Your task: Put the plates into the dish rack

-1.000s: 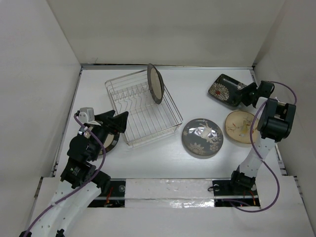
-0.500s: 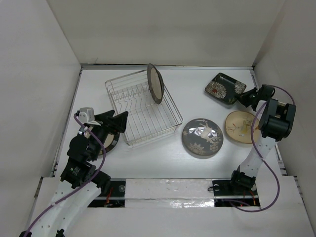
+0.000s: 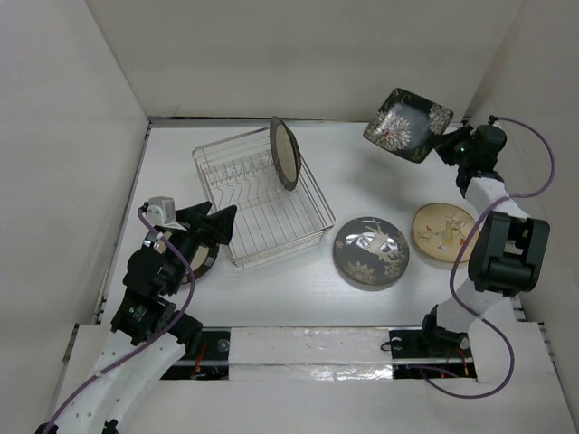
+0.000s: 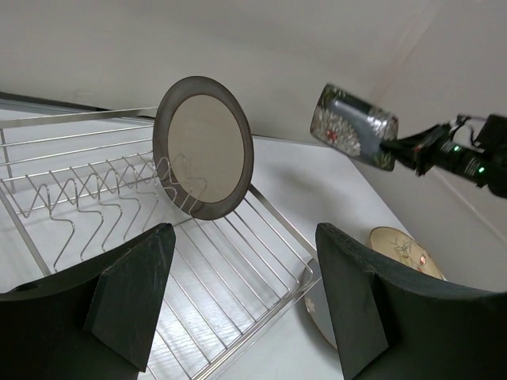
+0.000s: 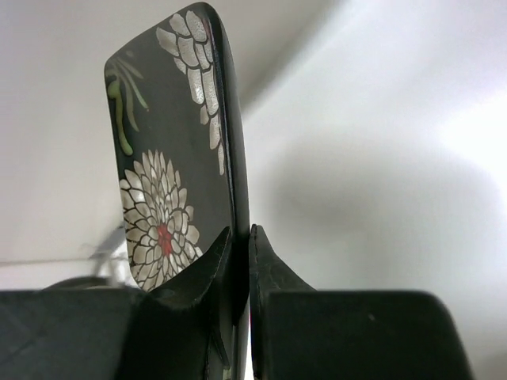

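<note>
One plate racked: the dark-rimmed tan-centred plate (image 3: 284,152) stands upright in the prongs at the far end of the dish rack (image 3: 262,217). Right gripper (image 3: 448,143) is clamped on the rim of the dark square flowered plate (image 3: 407,124), held tilted in the air near the far right corner (wrist view shows the pinch). Grey floral plate (image 3: 372,250) and tan plate (image 3: 443,232) lie flat on the table (image 3: 362,181), just beside each other. Left gripper (image 3: 213,221) has jaws wide apart, empty, beside the rack's near left side.

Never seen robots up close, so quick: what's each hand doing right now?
Left hand: open, holding nothing.
Right hand: closed on the edge of the dark square plate.
</note>
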Motion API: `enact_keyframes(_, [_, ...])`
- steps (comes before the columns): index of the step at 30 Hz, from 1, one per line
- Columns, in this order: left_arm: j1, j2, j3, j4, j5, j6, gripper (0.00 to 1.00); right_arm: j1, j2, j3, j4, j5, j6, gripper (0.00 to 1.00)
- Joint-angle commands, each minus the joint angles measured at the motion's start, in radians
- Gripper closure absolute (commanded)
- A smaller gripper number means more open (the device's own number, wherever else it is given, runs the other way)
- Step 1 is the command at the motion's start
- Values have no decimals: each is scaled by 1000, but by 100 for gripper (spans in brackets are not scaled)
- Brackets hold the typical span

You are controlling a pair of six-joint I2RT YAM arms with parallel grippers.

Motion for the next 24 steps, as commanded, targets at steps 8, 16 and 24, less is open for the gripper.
enact_keyframes(8, [-6,7,19,51,28,34,31,227,-264,424,-132,108,-266,100])
enact_keyframes(16, [-6,1,19,36,4,36,30,590,-143,882,-542,323,-533,100])
enact_keyframes(24, [-6,-8,16,33,1,36,30,858,81,1229,-741,530,-610,100])
